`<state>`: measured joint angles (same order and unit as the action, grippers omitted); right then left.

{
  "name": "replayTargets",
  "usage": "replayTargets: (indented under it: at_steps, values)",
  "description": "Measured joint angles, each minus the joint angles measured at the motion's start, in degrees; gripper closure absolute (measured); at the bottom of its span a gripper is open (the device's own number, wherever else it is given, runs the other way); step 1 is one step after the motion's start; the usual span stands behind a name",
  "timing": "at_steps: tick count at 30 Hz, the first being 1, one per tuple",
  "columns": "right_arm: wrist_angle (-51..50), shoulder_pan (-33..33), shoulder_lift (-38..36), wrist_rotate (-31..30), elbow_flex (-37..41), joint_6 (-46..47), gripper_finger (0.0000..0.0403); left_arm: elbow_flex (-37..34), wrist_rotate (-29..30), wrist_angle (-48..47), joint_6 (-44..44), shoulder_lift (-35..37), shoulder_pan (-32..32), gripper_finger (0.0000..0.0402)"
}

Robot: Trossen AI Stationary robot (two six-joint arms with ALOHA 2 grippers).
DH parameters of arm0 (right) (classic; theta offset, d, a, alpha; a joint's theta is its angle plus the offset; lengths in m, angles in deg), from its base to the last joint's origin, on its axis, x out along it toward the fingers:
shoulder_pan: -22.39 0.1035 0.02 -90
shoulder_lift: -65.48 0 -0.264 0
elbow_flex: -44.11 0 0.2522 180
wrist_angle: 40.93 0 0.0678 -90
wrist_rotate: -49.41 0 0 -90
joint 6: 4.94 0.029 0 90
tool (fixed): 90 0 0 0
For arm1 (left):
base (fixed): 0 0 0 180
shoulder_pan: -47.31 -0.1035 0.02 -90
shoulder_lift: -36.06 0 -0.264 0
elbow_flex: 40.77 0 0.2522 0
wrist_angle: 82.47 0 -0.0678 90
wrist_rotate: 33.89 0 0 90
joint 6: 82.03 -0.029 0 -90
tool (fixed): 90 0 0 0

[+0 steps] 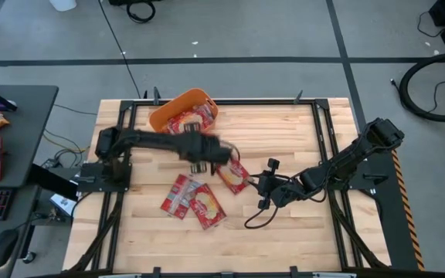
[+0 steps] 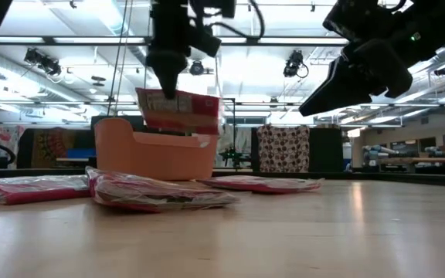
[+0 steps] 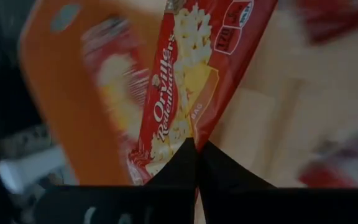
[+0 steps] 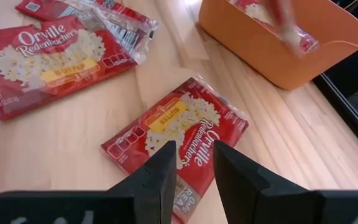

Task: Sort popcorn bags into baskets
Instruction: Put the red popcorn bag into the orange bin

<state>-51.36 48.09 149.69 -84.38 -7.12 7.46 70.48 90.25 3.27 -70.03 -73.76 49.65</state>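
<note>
Low view first: the left gripper (image 2: 168,85) has a bag (image 2: 178,110) pinched by its top edge, and the packet hangs clear of the table, just short of the orange basket (image 2: 153,154). It droops only a little from that single pinch, so it reads as light and flat, a thin crinkly film wrapper with some body to it. The left wrist view confirms it, fingers closed tight on one end of the packet, basket wall just beyond.

Over to the right gripper (image 4: 190,163): fingers parted, hovering directly above a second bag (image 4: 176,134) that lies flat on the wood near the basket's open side. Nothing held yet.

That glossy film looks slippery, and a packet lying flat gives the fingers no face to bite on. The best hold, by the look of it, is a crimped short edge or a corner that lifts slightly off the table, as the left has done. A pinch mid-panel would likely skid.

From above, two more bags (image 1: 194,201) sit overlapped nearer the table's front, well apart from the basket, and several already lie inside it. One in the air, three to go.
</note>
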Motion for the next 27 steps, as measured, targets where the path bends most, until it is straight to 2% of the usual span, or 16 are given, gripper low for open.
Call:
replayTargets:
  at_steps: [5, 11, 15, 21, 27]
  values:
    - [0.8, 0.0, 0.0, 0.1, 0.0, 0.0, 0.0293, 1.5, 0.6, -0.5, 1.9, 0.1, -6.6, 0.0393]
    - [0.9, 0.0, 0.0, 2.5, 0.0, 1.3, 0.0292, 1.5, -1.8, -1.9, 9.8, 0.1, -15.2, 0.0392]
    - [0.9, 0.0, 0.0, 3.6, 0.0, 1.3, 0.0292, 1.5, -1.6, -0.7, 9.9, 0.1, -20.0, 0.0391]
    - [0.9, 0.0, 0.0, 3.5, 0.0, 1.1, 0.0292, 1.5, -2.5, 3.0, 8.2, 0.1, -24.2, 0.0390]
    - [0.9, 0.0, 0.0, 3.5, 0.0, 0.9, 0.0292, 1.5, -7.3, 3.0, 8.5, 0.1, -25.3, 0.0386]
